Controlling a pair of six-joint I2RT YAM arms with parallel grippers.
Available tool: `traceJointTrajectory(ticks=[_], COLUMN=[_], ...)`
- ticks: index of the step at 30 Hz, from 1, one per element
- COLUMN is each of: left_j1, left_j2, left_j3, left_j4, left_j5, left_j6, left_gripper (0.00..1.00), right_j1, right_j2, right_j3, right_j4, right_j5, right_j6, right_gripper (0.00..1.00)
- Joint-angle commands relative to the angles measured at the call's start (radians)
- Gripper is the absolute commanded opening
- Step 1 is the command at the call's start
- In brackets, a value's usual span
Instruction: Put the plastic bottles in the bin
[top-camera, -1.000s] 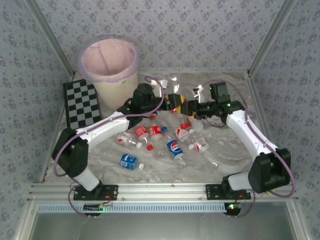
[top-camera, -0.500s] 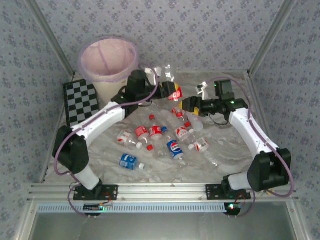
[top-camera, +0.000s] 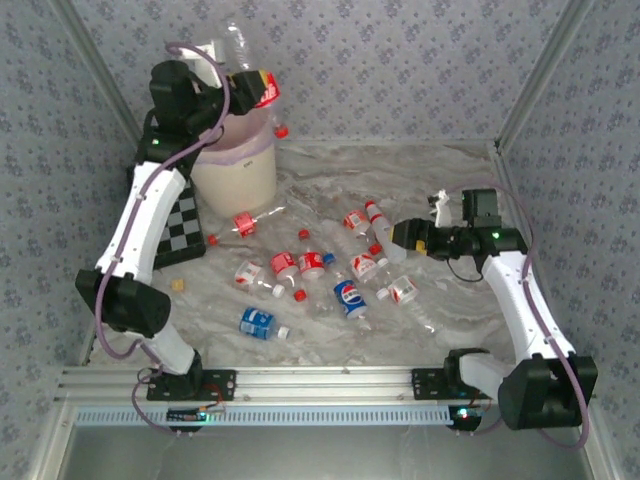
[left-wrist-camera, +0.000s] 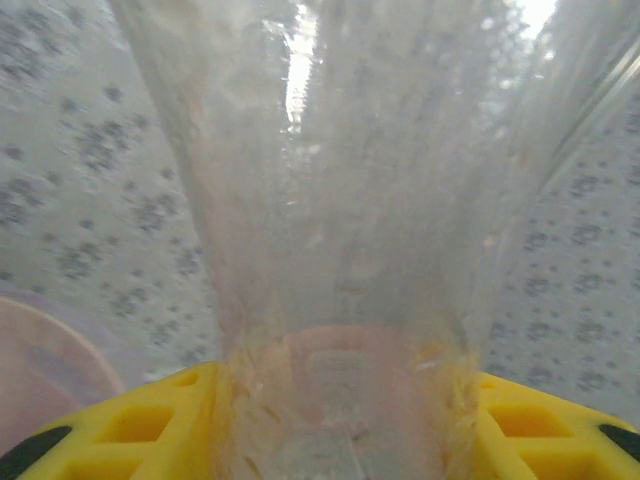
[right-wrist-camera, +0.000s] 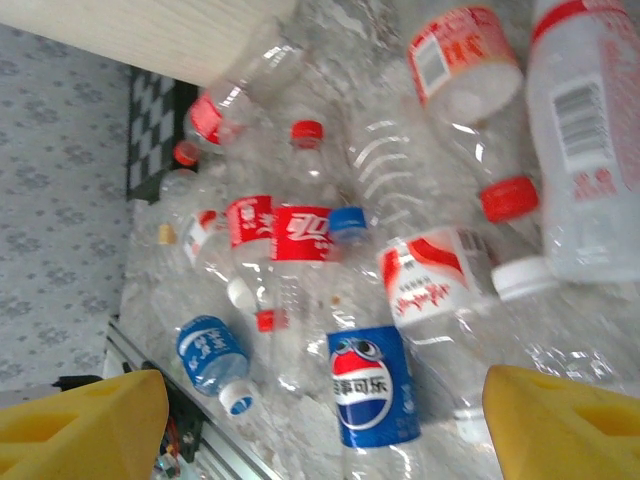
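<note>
Left gripper (top-camera: 232, 88), raised at the upper left of the overhead frame, is clenched on a clear red-labelled bottle (top-camera: 264, 88). The left wrist view shows its yellow fingers (left-wrist-camera: 120, 430) pressed on either side of the bottle's body. The bottle appears to hang over the mouth of the bin (top-camera: 235, 178), not yet let go. Right gripper (top-camera: 400, 237), right of centre, is spread wide with nothing between its fingers, facing the pile. Whether the bin already holds anything cannot be told. Roughly ten bottles (top-camera: 312, 263) lie on the bench (top-camera: 450, 180), most in a loose cluster mid-frame and one near the bin's base, so most of the task is judged to remain. Bare bench at the upper right offers free room. The bin is hemmed in by the walls (top-camera: 400, 60) and a checkerboard (top-camera: 185, 235) at its left.
</note>
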Motion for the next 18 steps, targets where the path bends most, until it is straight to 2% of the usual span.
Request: traceJointTrajectory(ticks=[1, 5, 9, 12, 18], left_j1=[0.069, 0.121, 0.131, 0.13, 0.122], left_j2=[0.073, 0.217, 0.358, 0.431, 0.534], left_j3=[0.132, 0.367, 0.551, 0.601, 0.603], left_j4=[-0.161, -0.426, -0.627, -0.68, -0.748], left_j5=[-0.083, -0.199, -0.32, -0.36, -0.351], left_j6=[0.079, 0.155, 0.249, 0.313, 0.444], left_gripper=[0.0, 0.0, 0.0, 0.0, 0.0], right_j1=[-0.006, -0.009, -0.013, -0.018, -0.033], right_j2=[-0.061, -0.116, -0.145, -0.159, -0.167], right_j3=[-0.016, -0.036, -0.042, -0.042, -0.045], right_j4=[-0.097, -0.132, -0.157, -0.166, -0.172], right_j5=[0.074, 0.126, 0.167, 0.189, 0.216], right_j6=[-0.052, -0.059, -0.065, -0.061, -0.037], right_gripper=[0.84, 0.84, 0.84, 0.84, 0.83])
